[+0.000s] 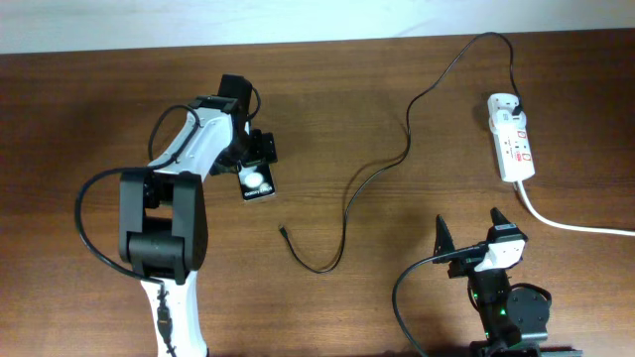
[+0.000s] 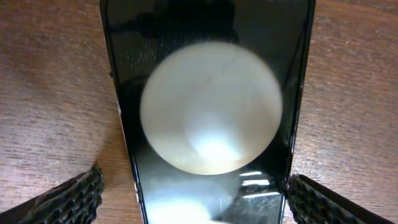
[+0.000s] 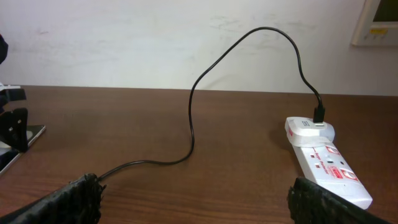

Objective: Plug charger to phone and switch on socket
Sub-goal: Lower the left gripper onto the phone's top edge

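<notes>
brown wood table, white wall behind. left gripper spread wide, straddling the phone; pads flank its long edges, no clear clamp. phone looks rigid and glossy, likely slippery: pinch the long edges. charger is thin, limp, light. plug tip lies ahead-left of right gripper, which is wide open and empty. best hold is probably just behind the tip. socket sits ahead-right of it.

phone: left-centre on surface | socket: far right | charger: runs from socket's far end leftward, tip near-right of phone
</notes>
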### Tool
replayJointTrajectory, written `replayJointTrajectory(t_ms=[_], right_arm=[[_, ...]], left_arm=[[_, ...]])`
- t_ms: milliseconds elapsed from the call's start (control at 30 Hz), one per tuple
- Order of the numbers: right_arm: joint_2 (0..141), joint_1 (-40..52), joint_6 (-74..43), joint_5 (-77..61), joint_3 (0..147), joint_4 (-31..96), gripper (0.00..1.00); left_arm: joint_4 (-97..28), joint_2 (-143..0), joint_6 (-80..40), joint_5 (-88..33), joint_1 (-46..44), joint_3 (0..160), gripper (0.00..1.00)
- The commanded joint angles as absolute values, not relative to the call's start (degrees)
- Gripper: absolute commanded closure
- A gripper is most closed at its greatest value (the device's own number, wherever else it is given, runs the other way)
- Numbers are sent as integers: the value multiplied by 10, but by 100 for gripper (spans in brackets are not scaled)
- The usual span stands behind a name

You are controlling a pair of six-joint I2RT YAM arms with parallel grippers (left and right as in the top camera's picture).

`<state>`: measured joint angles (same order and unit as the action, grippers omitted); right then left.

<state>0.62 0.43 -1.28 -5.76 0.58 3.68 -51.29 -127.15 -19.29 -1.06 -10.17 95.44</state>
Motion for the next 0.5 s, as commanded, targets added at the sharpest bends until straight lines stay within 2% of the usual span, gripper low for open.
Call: replayJointTrajectory(t_ms=[0, 67, 167, 267, 333, 467], right_arm=[[2, 8, -13, -67, 3, 39, 1], [2, 8, -13, -67, 3, 39, 1], [2, 8, -13, -67, 3, 39, 1], [2, 8, -13, -67, 3, 39, 1], [2, 8, -13, -67, 3, 39, 1], [2, 8, -13, -67, 3, 39, 1]], left_arm=[[-519, -1286, -203, -36, -103, 929, 1], [-520, -1286, -203, -36, -110, 928, 1], [-522, -1286, -204, -36, -128, 927, 12], [-525, -1286, -225, -29, -140, 927, 8], [-528, -1286, -238, -18, -143, 927, 1], [-535, -1286, -233, -17, -143, 927, 1]])
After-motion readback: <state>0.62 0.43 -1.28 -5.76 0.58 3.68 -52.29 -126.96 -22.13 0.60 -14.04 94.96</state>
